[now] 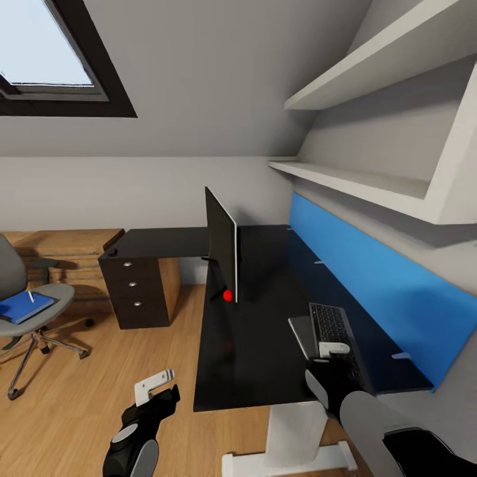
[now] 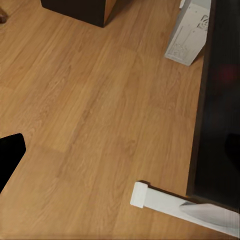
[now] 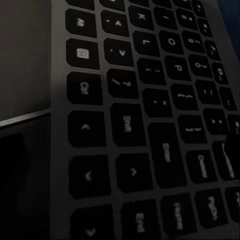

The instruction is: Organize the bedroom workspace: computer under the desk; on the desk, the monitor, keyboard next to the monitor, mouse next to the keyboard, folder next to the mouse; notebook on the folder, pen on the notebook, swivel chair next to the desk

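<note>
The flat dark grey keyboard (image 1: 329, 331) lies near the black desk's (image 1: 258, 358) front right corner, the right gripper (image 1: 333, 349) over its near end, finger spread impossible to tell. Above the wood floor (image 2: 90, 115) beside the desk's left edge, the left gripper (image 1: 154, 386) has black fingers (image 1: 151, 384) holding nothing, gap unclear. The blue folder (image 1: 23, 307) sits on the grey swivel chair's (image 1: 56, 295) seat.

On the surface (image 1: 258, 358), the monitor (image 1: 223, 242) stands edge-on near the middle, with bare top on either side of it, and the keyboard (image 1: 331, 331) lies close to the blue panel (image 1: 377, 285) that walls off the right side. The low shelf (image 1: 358, 182) overhangs that side. The floor (image 1: 93, 397) is open between the surface, the drawers (image 1: 136, 288) and the chair (image 1: 33, 305); the computer (image 2: 189, 32) stands by the surface's edge.
</note>
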{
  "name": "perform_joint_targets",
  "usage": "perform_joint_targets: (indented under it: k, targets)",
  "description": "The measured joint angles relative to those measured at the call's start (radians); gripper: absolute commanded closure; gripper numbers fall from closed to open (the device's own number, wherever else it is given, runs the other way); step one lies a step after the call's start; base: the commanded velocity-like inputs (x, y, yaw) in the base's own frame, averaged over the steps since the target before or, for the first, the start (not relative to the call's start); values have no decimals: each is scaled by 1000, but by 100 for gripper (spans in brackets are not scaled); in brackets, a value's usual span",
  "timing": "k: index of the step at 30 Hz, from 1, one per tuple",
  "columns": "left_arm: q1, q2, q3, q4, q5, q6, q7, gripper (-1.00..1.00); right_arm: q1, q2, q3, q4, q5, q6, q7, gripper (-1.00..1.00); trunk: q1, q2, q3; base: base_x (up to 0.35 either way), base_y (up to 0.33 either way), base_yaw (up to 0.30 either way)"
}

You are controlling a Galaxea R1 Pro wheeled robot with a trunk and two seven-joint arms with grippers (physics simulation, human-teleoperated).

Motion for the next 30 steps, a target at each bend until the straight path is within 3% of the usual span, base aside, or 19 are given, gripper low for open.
perform_joint_targets:
  k: [22, 30]
  targets:
    - [-1, 0, 0, 0, 0, 0, 0, -100, 0, 7, 1, -1, 1, -22, 0, -100, 0, 0, 0, -48, -31, 0]
    - [0, 0, 0, 0, 0, 0, 0, -100, 0, 7, 2, -5, 2, -36, 1, -100, -31, 56, 25, 0, 0, 0]
